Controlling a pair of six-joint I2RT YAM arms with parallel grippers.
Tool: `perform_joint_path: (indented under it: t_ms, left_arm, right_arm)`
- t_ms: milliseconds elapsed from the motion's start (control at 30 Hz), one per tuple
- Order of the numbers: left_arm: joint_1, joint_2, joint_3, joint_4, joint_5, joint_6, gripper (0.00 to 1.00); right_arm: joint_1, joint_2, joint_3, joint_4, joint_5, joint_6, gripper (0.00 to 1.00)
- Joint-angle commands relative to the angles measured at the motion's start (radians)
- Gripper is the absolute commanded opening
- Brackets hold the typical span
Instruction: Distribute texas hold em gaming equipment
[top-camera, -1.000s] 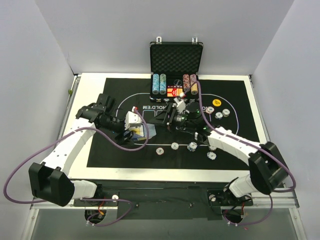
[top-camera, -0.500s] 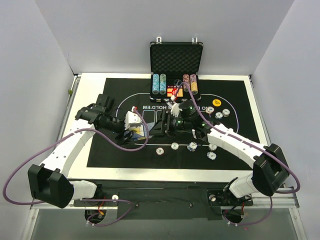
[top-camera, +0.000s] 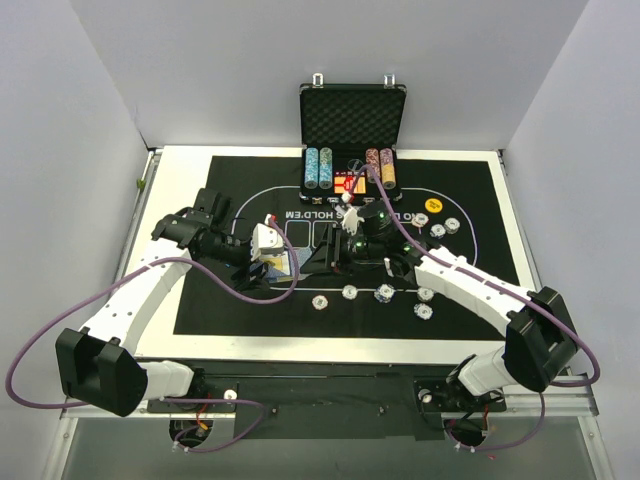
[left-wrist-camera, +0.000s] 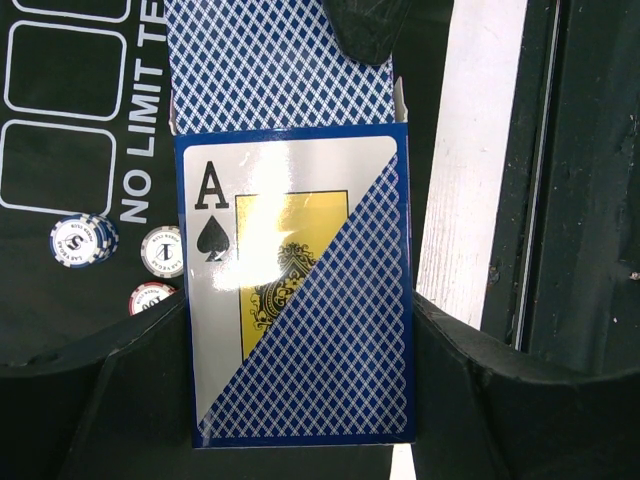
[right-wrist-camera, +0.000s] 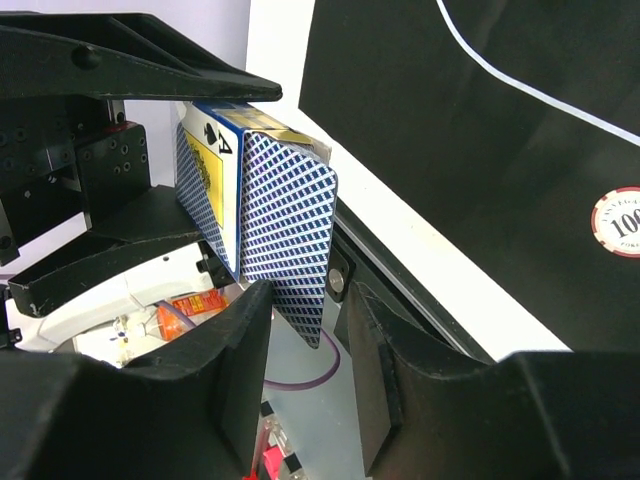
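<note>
Left gripper (left-wrist-camera: 300, 400) clamped on sides of card box (left-wrist-camera: 300, 300), held over left part of black mat (top-camera: 215, 300). Right gripper (right-wrist-camera: 308, 345) straddles corner of blue-backed cards (right-wrist-camera: 290, 220) protruding from box; pinching or not, cannot tell. Cards likely light, thin, slick, bendy: pinch flat faces near exposed end.

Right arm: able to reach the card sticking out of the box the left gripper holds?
Likely yes: the card pokes clear of the card box, sitting between the right gripper's fingers, nothing blocking it.
</note>
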Motion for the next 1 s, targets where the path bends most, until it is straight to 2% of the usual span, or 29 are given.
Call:
perform_joint_path:
  t_ms: [0, 433, 533, 567, 633, 700, 800, 967]
  left_arm:
    - [-0.005, -0.041, 0.008, 0.023, 0.064, 0.015, 0.11]
    - [0.004, -0.06, -0.017, 0.073, 0.119, -0.088, 0.09]
    - [0.001, -0.062, -0.017, 0.077, 0.124, -0.098, 0.09]
    - [0.001, -0.062, -0.017, 0.078, 0.125, -0.104, 0.09]
    - [-0.002, -0.062, -0.015, 0.081, 0.127, -0.117, 0.09]
    - [-0.004, -0.059, -0.011, 0.083, 0.125, -0.121, 0.09]
    - [-0.008, -0.057, -0.001, 0.081, 0.124, -0.121, 0.09]
    - [-0.008, -0.059, 0.003, 0.077, 0.125, -0.114, 0.09]
  right_arm:
    - [-0.018, -0.014, 0.041, 0.0, 0.019, -0.013, 0.31]
    - [-0.059, -0.103, -0.008, 0.0, 0.033, -0.003, 0.22]
    - [-0.058, -0.104, -0.01, 0.009, 0.03, 0.001, 0.3]
    - [-0.056, -0.106, -0.003, 0.009, 0.028, 0.003, 0.38]
    - [-0.047, -0.101, 0.009, 0.002, 0.036, -0.005, 0.47]
    - [-0.027, -0.094, 0.036, -0.043, 0.05, -0.037, 0.51]
    - [0.0, -0.068, 0.078, -0.121, 0.088, -0.074, 0.51]
    - [0.007, -0.067, 0.072, -0.104, 0.099, -0.063, 0.45]
